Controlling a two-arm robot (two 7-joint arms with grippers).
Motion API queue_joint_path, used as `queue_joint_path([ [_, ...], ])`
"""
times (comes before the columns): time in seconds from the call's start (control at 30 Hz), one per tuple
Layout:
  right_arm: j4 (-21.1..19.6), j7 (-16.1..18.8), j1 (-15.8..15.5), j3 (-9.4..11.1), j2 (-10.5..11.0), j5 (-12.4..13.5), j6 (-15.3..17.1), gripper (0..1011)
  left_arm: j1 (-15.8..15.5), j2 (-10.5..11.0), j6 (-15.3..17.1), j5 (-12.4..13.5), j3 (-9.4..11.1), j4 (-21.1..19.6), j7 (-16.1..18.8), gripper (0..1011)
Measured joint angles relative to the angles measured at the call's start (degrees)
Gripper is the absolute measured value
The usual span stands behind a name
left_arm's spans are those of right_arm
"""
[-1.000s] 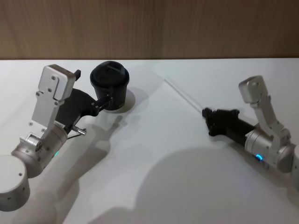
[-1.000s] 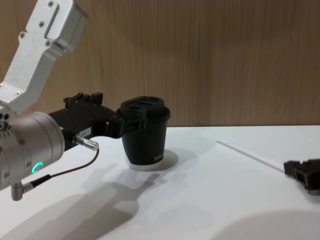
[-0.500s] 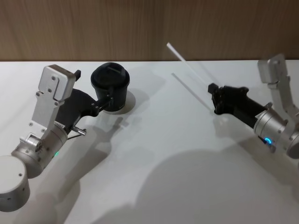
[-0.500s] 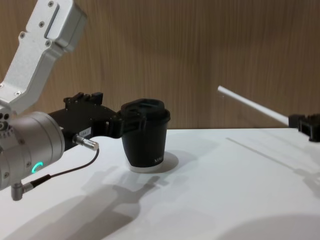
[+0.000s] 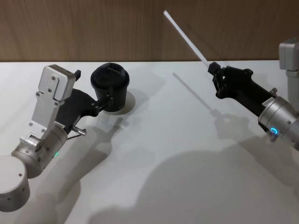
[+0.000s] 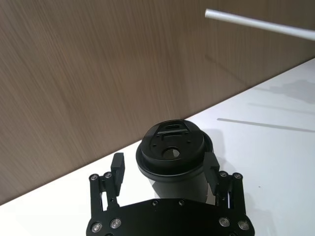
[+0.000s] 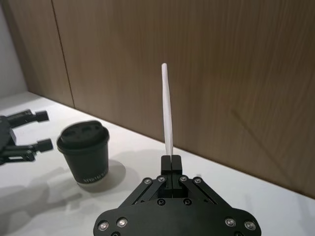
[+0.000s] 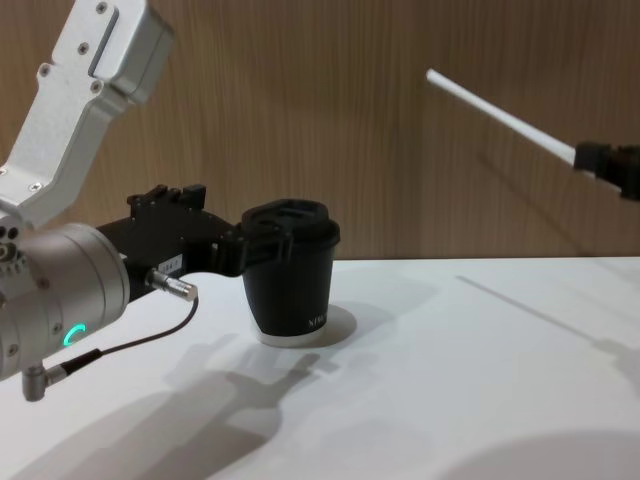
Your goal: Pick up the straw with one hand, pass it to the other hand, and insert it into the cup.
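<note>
At the table's near-left edge, the robot's left arm reaches forward from a silver wrist with a green ring light, a thin dark cable [image 8: 120, 345] looping below it. Ahead lies a wide stretch of bare white table [image 5: 163, 140], crossed by the arms' shadows, with open room between the two arms.

The left gripper [image 6: 165, 160] is open just short of the black lidded cup [image 5: 110, 81], which stands upright on the table's far left, near the wall. Its fingers sit spread in front of the lid. One stands visibly apart from the rim and the other sits just beside it; whether that one touches cannot be told.

On the right, the right gripper [image 7: 171, 162] hangs in the air above the table, its fingers pinched tight on one end of the white straw [image 5: 184, 39]. The straw touches nothing else. It slants up and away from the gripper, leaning toward the robot's left, and its free end shows against the panelling. The straw is well apart from the cup, with open air and bare tabletop between them. Its thin shadow [image 5: 191, 91] falls on the table below.

Behind the table's far edge, a wall of brown wood panels [image 5: 93, 28] closes off the scene.
</note>
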Motion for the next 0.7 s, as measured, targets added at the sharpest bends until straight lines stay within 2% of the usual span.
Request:
queue_joint_path([
  [0.2,-1.05,2.42,-0.18,0.26,-0.54,2.38,-2.66,4,0.00,-0.02,0.00,-0.10,-0.10,-0.10,-0.22,1000],
  [0.33,-1.90,4.09,-0.19,0.05,-1.09,3.86,-4.46,4,-0.14,-0.05,-0.11,-1.08,-0.40,-0.41,-1.37,1000],
  [0.47,-2.38,5.00,-0.15,-0.25,-1.43,4.61,-5.49,4,-0.42,-0.15,-0.39,-2.80,-0.91,-0.83,-3.14,1000],
  [0.7,-3.57,6.26,-0.14,-1.28,-2.18,5.77,-7.14,4,-1.16,-0.88,-1.00,-7.52,-2.21,-1.49,-7.44,1000],
])
